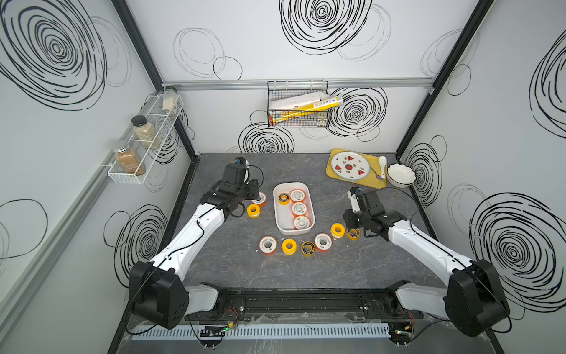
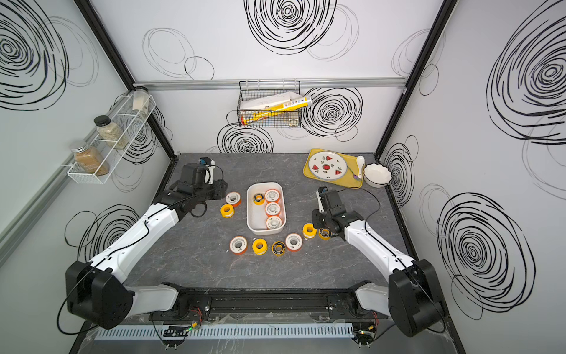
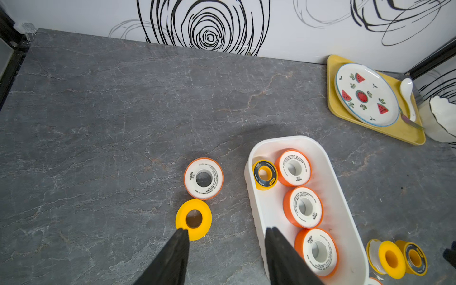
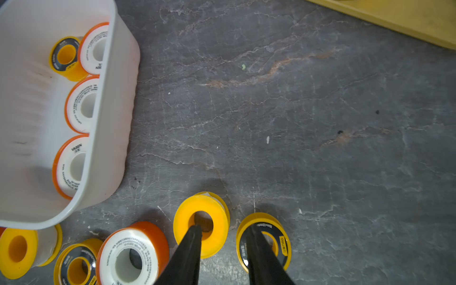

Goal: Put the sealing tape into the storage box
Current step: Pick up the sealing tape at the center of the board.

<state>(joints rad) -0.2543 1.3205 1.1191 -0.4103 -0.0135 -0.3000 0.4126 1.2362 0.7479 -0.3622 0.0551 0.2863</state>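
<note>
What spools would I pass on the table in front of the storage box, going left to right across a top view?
orange spool → all-yellow spool → black-faced spool → second orange spool → second all-yellow spool → second black-faced spool

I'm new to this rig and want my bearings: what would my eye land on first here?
Bright orange and yellow sealing tape spools on the dark table: four in the white storage box at centre, six arcing in front of it, two at its left. Then the black swirls on the walls and the watermelon plate on the yellow tray, far right.
</note>
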